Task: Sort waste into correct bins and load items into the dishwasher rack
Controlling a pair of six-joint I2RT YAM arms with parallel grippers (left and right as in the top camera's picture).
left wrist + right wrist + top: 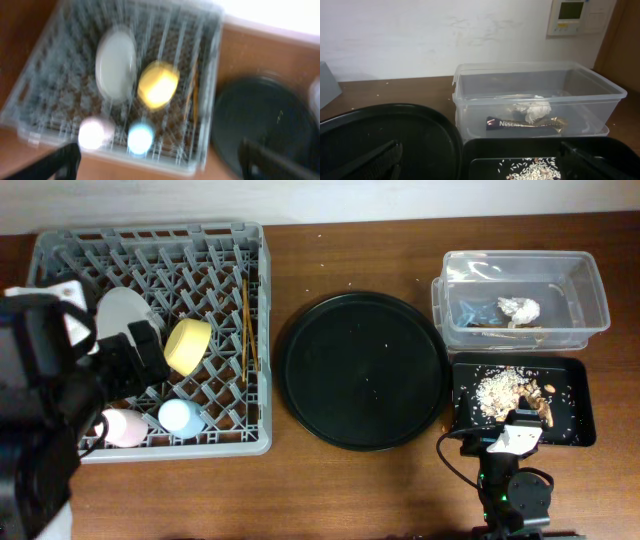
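Note:
The grey dishwasher rack (150,240) at the left holds the pale plate (120,310), yellow bowl (188,345), chopsticks (245,320), pink cup (122,427) and blue cup (181,417). My left gripper (140,355) hovers over the rack, open and empty. Its blurred wrist view shows the plate (116,65), bowl (158,84) and both cups below. The clear tub (590,290) holds the white napkin (520,308) and the brownish-gold strip (525,123). The black rectangular tray (580,395) holds beige leftovers (500,388). My right gripper (520,425) is open at that tray's front edge.
A large round black tray (362,370) with a few crumbs lies between the rack and the bins. Brown table surface runs along the front. A white wall stands behind the tub in the right wrist view.

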